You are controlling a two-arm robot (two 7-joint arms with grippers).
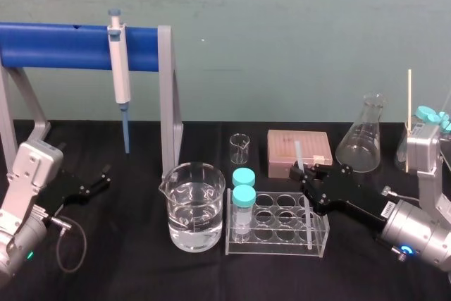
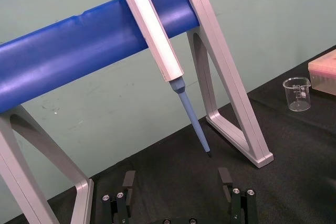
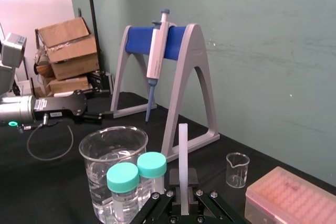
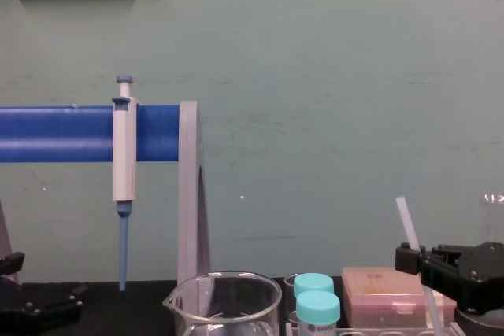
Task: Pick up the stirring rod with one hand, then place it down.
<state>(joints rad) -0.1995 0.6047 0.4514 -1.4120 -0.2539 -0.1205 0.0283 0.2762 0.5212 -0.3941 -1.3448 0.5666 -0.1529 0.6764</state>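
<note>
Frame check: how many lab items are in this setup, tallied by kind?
Beakers, large and small: 2
Conical flask: 1
Capped vials in the rack: 2
Tube rack: 1
Tip box: 1
Pipette: 1
Pipette stand: 1
Stirring rod, held in the right gripper: 1
Total: 10
Left gripper idles at the left, open. Items cut off at far right not counted.

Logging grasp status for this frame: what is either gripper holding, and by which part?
The right gripper pinches the stirring rod above its middle, nearer the upper end. The left gripper is open, holding nothing.
</note>
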